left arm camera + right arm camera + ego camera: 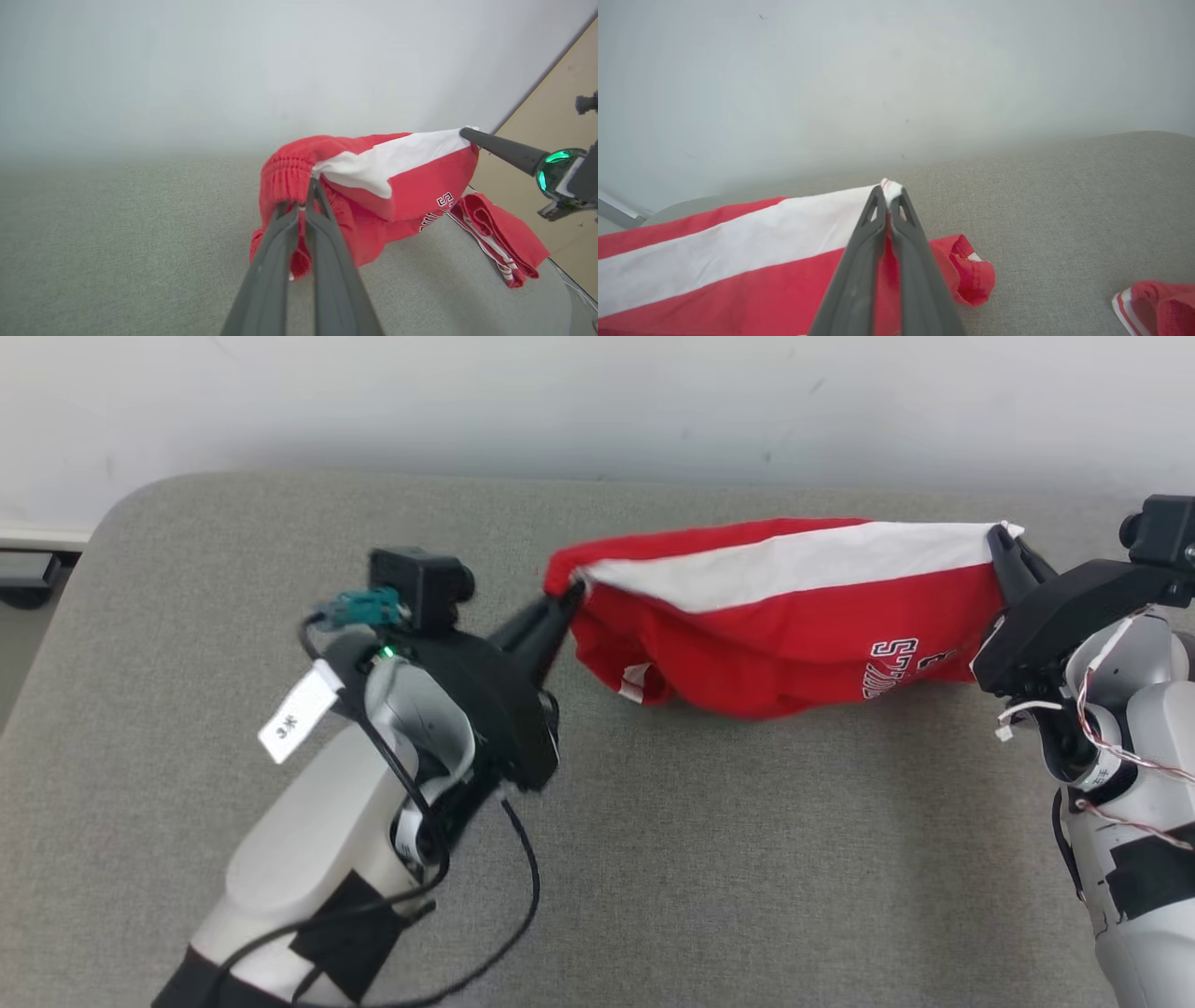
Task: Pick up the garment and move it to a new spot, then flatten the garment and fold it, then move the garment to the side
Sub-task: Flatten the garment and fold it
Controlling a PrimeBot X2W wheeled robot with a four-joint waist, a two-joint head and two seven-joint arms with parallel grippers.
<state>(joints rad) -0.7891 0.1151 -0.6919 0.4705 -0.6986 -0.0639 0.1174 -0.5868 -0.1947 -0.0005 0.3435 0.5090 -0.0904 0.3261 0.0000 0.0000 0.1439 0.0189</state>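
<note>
A grey woven-fabric tabletop [700,849] with rounded corners carries two things. The lower bulk of a red cloth garment [775,644], crossed by a broad white band and printed with white lettering, sags onto it, with the upper edge raised clear. Just beside that garment, nearer the tabletop's edge, lies a smaller folded red fabric piece [504,238] with white stripes.

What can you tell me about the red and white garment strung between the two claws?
The garment is soft red fabric with a broad white stripe, white lettering low on its front and a ribbed red band at one end. It hangs stretched sideways: the left claw pinches the ribbed end, the right claw the white corner. Its top edge is taut, while crumpled lower folds sag onto the grey table.
</note>
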